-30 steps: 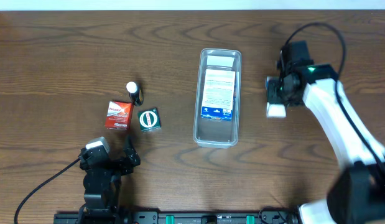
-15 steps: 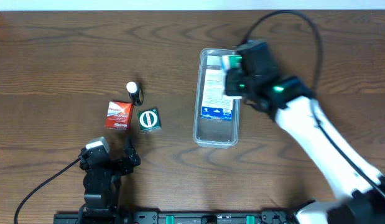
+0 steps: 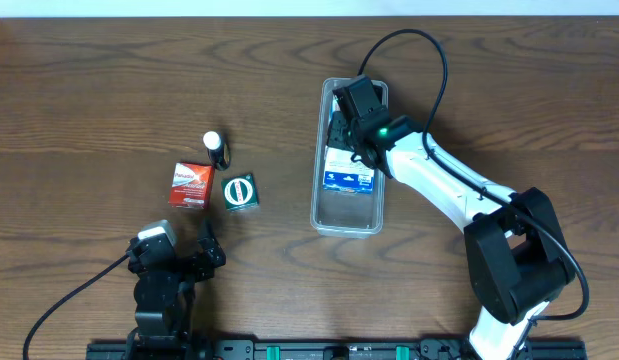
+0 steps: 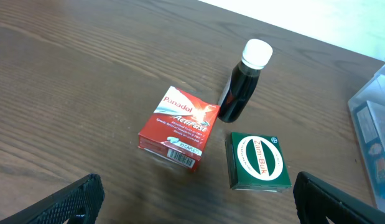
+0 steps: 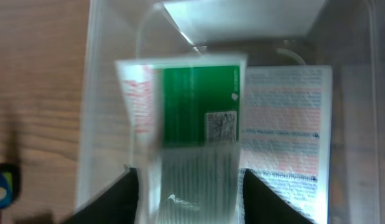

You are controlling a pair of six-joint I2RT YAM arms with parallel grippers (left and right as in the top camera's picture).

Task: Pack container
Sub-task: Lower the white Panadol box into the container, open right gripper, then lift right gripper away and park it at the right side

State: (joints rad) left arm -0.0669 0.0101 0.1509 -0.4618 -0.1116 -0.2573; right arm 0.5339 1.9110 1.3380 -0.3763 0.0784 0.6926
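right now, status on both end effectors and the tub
Left end effector open, empty. Right end effector releasing green-and-white box, over the tub. Flat white box already lying inside. Nothing else in the way.

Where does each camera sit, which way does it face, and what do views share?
Overhead: above the table, looking straight down at the clear plastic rectangular tub; left arm and right arm show.
Left wrist: low, facing forward at red Panadol box, green Zam-Buk box, dark white-capped bottle; left jaws' tips at bottom corners.
Right wrist: looking down into the tub; right jaws are releasing a green-and-white carton.
Shared: overhead and left wrist show those three items.
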